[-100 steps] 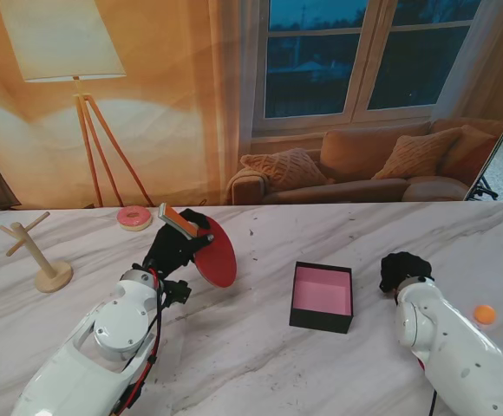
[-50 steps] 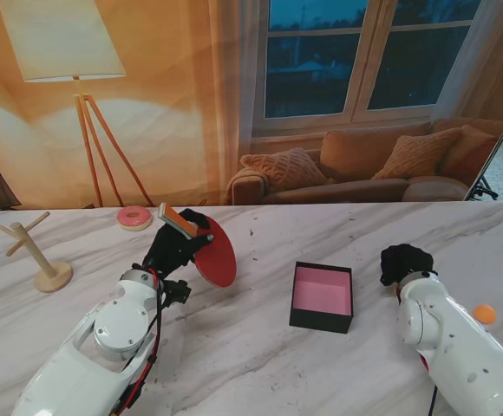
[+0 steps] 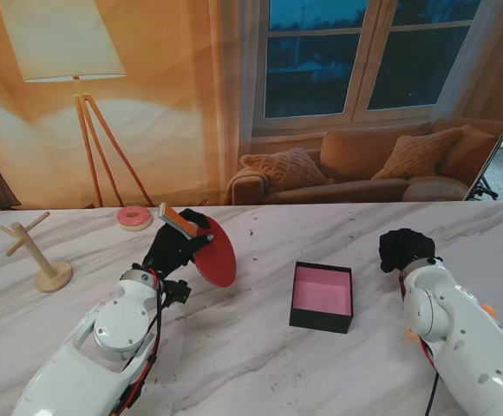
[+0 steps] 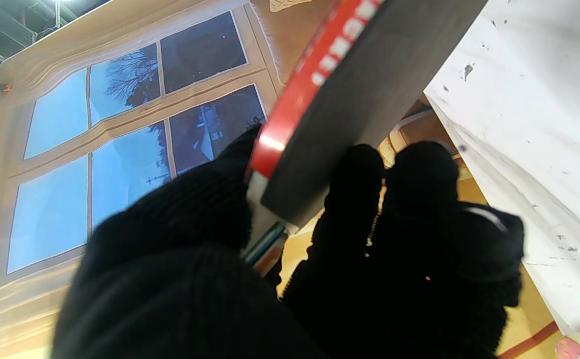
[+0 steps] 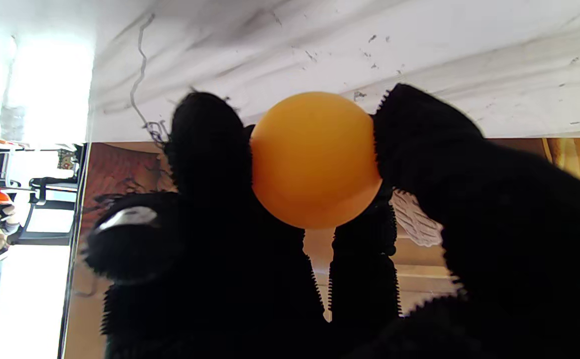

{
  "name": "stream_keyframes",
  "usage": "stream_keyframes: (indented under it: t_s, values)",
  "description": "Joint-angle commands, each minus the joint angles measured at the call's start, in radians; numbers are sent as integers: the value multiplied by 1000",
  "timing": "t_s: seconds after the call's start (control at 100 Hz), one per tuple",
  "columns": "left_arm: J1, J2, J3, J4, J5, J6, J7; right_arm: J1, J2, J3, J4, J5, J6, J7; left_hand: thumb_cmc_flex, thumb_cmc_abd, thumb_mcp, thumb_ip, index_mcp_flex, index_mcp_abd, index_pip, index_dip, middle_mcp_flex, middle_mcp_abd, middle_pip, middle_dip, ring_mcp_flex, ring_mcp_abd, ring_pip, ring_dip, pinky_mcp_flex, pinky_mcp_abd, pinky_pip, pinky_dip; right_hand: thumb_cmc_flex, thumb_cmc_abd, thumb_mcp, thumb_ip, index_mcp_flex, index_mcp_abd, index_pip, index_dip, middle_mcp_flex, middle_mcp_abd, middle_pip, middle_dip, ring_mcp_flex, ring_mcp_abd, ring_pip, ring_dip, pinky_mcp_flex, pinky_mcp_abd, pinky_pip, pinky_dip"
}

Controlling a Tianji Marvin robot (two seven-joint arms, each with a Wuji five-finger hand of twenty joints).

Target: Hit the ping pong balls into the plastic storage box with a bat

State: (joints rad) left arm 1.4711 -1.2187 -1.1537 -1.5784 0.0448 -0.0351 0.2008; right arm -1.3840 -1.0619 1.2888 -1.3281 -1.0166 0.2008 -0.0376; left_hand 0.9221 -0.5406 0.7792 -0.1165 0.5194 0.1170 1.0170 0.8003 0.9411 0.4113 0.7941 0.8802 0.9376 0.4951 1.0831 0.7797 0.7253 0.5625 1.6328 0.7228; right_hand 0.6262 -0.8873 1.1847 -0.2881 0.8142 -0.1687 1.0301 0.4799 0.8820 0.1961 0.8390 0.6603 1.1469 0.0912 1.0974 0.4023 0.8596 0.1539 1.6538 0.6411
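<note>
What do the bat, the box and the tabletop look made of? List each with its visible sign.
Red-faced bat: matte rubber sheet on a layered, probably wooden blade, judging by its edge.
Black box with pink floor: thin stiff walls, plastic or card, cannot tell.
White grey-veined tabletop: marble look, possibly a printed surface.

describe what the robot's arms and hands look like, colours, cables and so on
Both arms have glossy white, rounded shells. The left arm shows a round grey disc on a joint, with red and black cables along its side. The right arm has a dark cable near its base. Each robot hand, left and right, wears a black knitted glove.
</note>
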Motion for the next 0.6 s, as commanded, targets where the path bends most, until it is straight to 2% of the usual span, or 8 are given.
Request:
stream_keyframes:
  t_s: [0.0,0.59]
  values:
    - [0,-4,-1,-5,-2,-1,-12,-9,4,10,-24,-9,-5,11,45,24,51,-24,14,50,43,17,19,-97,42,35,-8,121,40,9,11,-95,57,7,155,57,93,18,105,47,97,16,68,-61,72,21,38,-39,39,9,31,-47,79,-3]
    - [-13,0,5,-30,-19,-13,-34,-76,5,107,-200,-14,-126,63,43,23,52,-24,16,48,43,17,21,-98,42,35,-9,120,39,9,11,-95,57,7,157,58,87,20,111,49,87,23,78,-56,63,25,51,-39,51,31,50,-53,97,4]
